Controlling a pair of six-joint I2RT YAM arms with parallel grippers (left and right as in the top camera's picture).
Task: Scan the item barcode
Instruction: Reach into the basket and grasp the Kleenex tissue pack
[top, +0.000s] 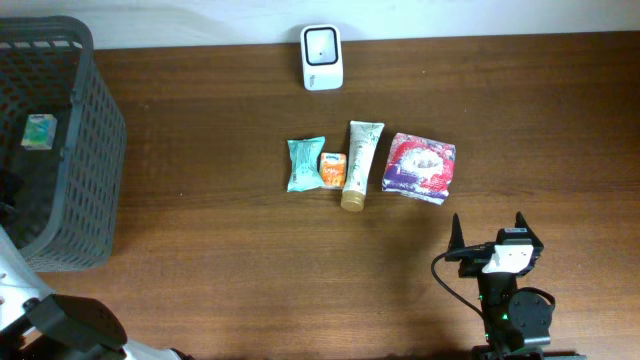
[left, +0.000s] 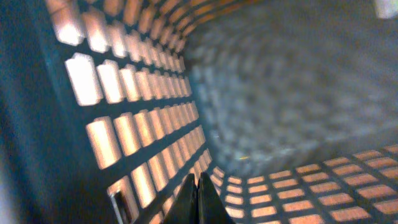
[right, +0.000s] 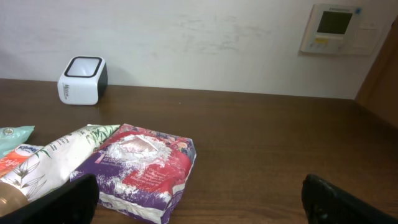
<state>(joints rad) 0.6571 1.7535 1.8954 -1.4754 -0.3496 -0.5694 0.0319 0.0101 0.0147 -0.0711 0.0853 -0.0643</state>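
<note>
**Overhead view.** The scanner (top: 322, 44) stands at the 12 o'clock edge of the desk (top: 200, 230). Four items lie in a row at the centre, from 9 to 3 o'clock: teal packet (top: 305, 164), orange sachet (top: 332, 168), tube (top: 359, 160) and purple pack (top: 421, 166). They are judged not yet scanned. The basket (top: 95, 150) sits at 9 o'clock and holds one small green packet (top: 40, 131). The right tool (top: 489, 234) stands at 5 o'clock of the row, jaws fully spread and holding nothing.

**Left wrist view.** The left tool (left: 199, 198) is inside the basket, its fingers pressed together with nothing between them. Mesh walls stand close at 9 and 6 o'clock. Raise this tool straight up past the rim before any sideways travel.

**Right wrist view.** The purple pack (right: 140, 171) lies nearest, at 11 o'clock of the right tool (right: 199, 202). The tube (right: 56, 158) lies just beside it at 9 o'clock. The scanner (right: 82, 79) stands near the wall at 10 o'clock.

- Take the purple pack first, because its 3 o'clock side is free of neighbours.
- Close on it across its narrow span, without nudging the tube.
- No barcode shows, so its face cannot be told. Rotate the pack before the scanner window until it reads.
- The bare desk from 12 to 3 o'clock gives clear room to lift and carry.
</note>
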